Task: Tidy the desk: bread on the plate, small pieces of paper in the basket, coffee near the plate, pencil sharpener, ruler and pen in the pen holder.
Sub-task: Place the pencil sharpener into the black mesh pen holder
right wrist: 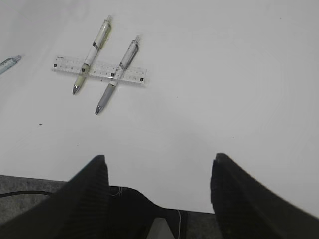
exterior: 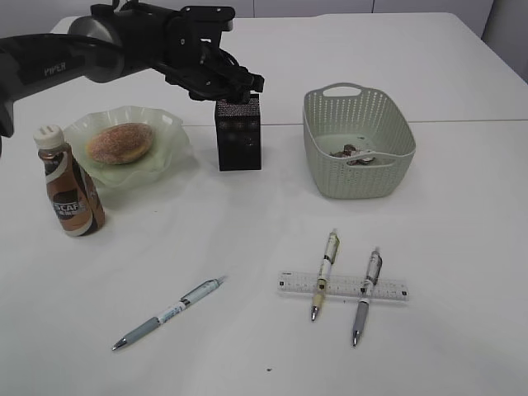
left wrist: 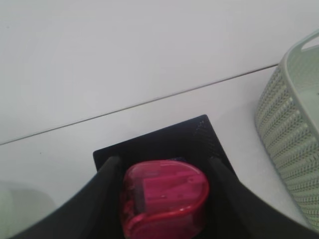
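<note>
My left gripper [left wrist: 163, 160] is shut on a pink translucent pencil sharpener [left wrist: 164, 199], right over the open top of the black pen holder [left wrist: 164, 139]. Seen from outside, that gripper [exterior: 246, 91] hangs at the rim of the pen holder [exterior: 238, 136]. The bread [exterior: 120, 143] lies on the green plate [exterior: 169, 124], and the coffee [exterior: 70, 190] stands just in front of it. Small pieces of paper [exterior: 356, 154] lie in the basket [exterior: 356, 177]. The ruler [exterior: 342, 286] lies under two pens [exterior: 323, 274] [exterior: 366, 295]. My right gripper [right wrist: 159, 157] is open and holds nothing.
A third pen [exterior: 169, 313] lies alone at the front left of the desk [exterior: 247, 231]. In the right wrist view the ruler [right wrist: 102, 69] and its two pens [right wrist: 91, 54] [right wrist: 117, 74] are far ahead, and the desk's near edge runs under the fingers.
</note>
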